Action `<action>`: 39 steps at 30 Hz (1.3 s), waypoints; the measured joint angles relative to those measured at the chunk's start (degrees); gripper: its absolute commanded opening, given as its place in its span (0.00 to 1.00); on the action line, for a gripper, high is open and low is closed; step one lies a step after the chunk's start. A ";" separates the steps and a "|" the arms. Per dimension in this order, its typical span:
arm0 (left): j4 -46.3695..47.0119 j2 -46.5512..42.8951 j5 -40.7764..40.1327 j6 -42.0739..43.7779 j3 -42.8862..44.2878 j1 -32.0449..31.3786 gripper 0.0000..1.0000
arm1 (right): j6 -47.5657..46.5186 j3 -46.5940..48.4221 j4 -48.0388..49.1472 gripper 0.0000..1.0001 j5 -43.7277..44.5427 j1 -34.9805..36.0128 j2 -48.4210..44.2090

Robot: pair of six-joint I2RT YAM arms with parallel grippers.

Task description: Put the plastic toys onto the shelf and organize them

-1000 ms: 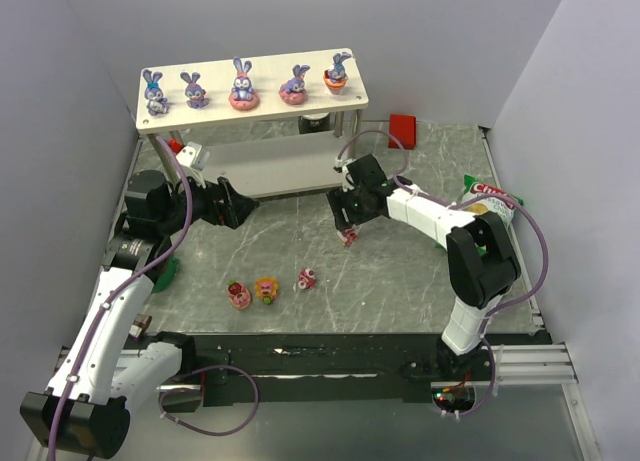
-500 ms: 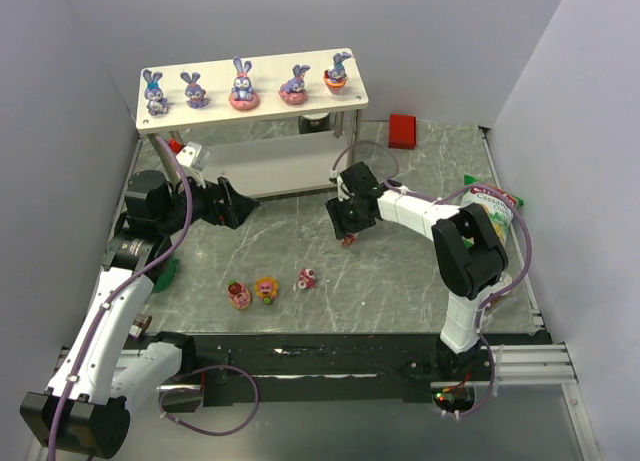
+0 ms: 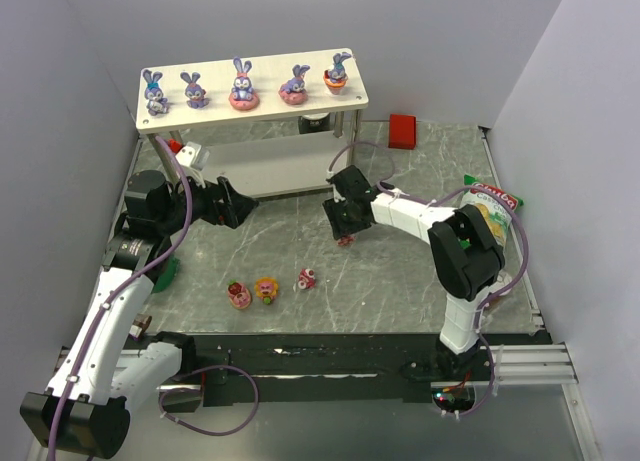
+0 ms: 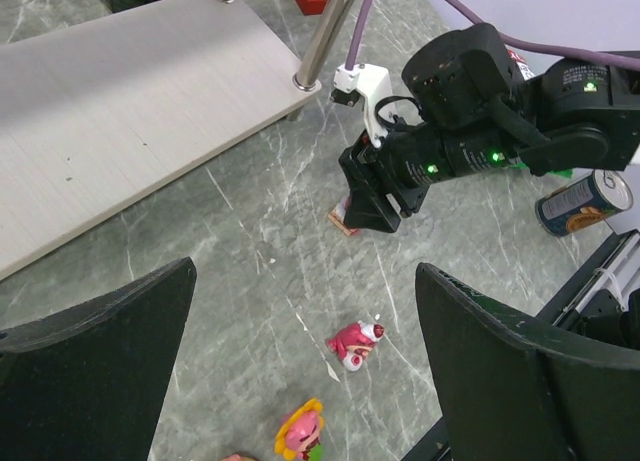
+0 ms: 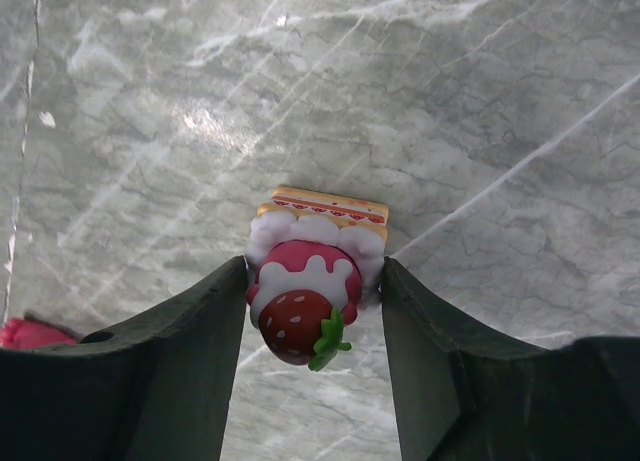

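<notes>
The shelf (image 3: 262, 99) stands at the back with five purple-blue bunnies on its top board, among them one at the left end (image 3: 154, 93) and one at the right end (image 3: 338, 73). My right gripper (image 3: 343, 224) is shut on a strawberry cake toy (image 5: 312, 281), low over the table in front of the shelf's right post; the toy also shows in the left wrist view (image 4: 342, 218). Three sweets lie near the front: a pink one (image 3: 239, 295), a yellow-rimmed one (image 3: 266, 289) and a pink-red one (image 3: 307, 278). My left gripper (image 3: 235, 203) is open and empty by the lower board (image 4: 130, 111).
A red block (image 3: 402, 130) lies right of the shelf. A snack bag (image 3: 490, 203) and a can (image 4: 585, 201) sit at the right edge. A dark object (image 3: 315, 122) stands behind the shelf's lower tier. A green item (image 3: 165, 273) lies by the left arm.
My right gripper has lowered and closed on the strawberry cake toy, and its elbow has swung left. The left arm has not moved.
</notes>
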 measured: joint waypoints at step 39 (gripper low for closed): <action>-0.46 -0.92 -1.20 -0.11 0.00 -0.02 0.97 | 3.93 30.45 4.96 0.12 10.54 2.29 15.67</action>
